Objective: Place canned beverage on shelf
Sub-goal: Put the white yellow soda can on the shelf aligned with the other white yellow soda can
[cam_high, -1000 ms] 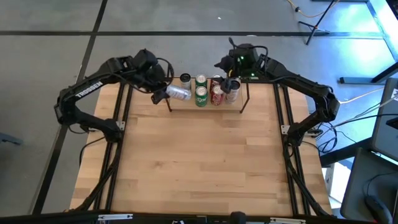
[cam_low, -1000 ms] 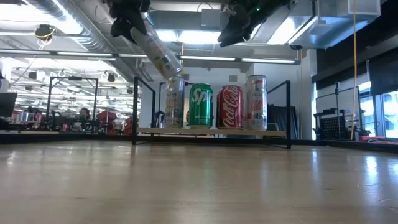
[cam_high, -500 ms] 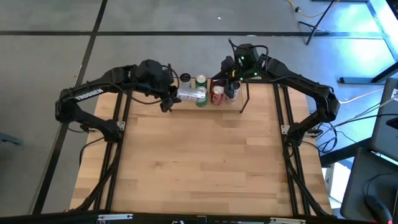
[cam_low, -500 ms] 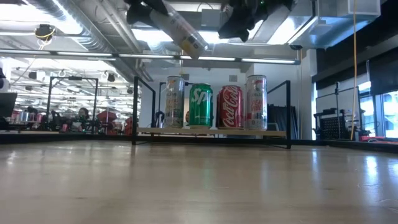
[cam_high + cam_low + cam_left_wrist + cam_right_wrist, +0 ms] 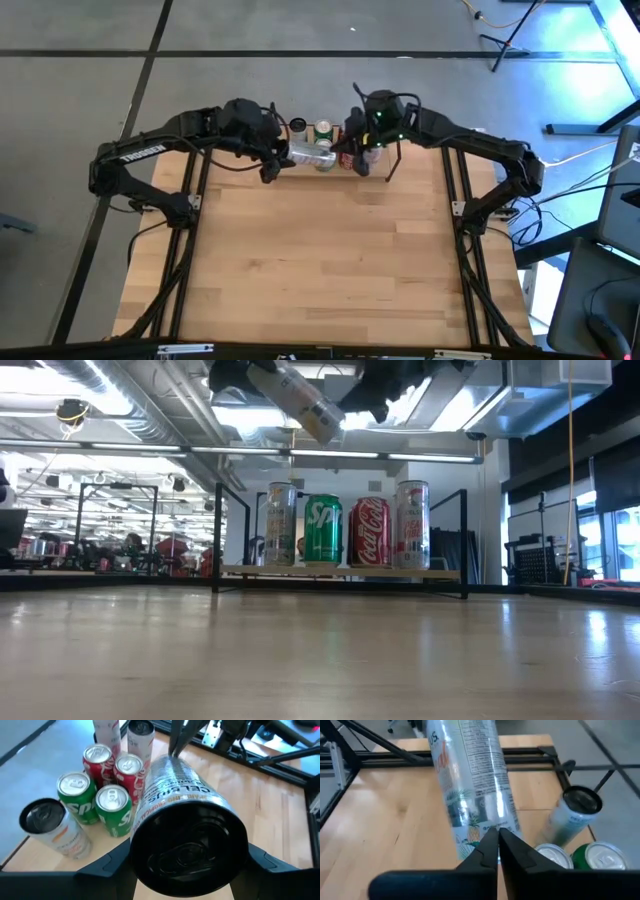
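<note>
Silver slim can [image 5: 175,795], printed CELSIUS, lies tilted in the left gripper's [image 5: 283,156] clamping jaws; right gripper's [image 5: 496,840] jaws closed empty.

Standing cans [image 5: 345,525] crowd shelf [image 5: 340,571]; table front [image 5: 320,270] open.

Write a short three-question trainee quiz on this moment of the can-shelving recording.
1. True or false: the tall silver printed can held in the left jaws is upright.
2. How many green cans stand on the black wire rack with wooden base? A) one B) two C) four
3. Fill in: the right jaws, close to the held can's far end, are ___ (open/shut).

Key: 1 false, it is tilted above the rack; 2 B; 3 shut.
</note>
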`<state>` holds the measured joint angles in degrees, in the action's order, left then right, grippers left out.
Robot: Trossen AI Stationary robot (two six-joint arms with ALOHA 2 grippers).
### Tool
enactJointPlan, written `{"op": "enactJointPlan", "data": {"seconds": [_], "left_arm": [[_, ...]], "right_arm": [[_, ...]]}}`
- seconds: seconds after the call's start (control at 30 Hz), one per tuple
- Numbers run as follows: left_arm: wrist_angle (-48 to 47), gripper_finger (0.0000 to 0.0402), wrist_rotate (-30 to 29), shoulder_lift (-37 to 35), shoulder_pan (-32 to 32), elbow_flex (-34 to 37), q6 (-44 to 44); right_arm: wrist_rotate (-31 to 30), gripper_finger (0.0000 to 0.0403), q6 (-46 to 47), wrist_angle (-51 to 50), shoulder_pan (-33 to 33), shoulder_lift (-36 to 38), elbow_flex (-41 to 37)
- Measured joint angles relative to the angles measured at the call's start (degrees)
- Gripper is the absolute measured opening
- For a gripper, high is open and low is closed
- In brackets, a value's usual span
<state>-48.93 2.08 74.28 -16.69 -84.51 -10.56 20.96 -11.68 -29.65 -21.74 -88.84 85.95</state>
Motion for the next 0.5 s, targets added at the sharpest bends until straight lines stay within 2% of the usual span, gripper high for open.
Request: {"op": "enactJointPlan", "data": {"seconds": [0.5], "left_arm": [[6.8,0.0217,-1.0,-0.1,-0.6,0.0,0.2]], "right_arm": [[-2.3,0.0001,-0.4,0.7,3.7,-3.0,-0.4]]}}
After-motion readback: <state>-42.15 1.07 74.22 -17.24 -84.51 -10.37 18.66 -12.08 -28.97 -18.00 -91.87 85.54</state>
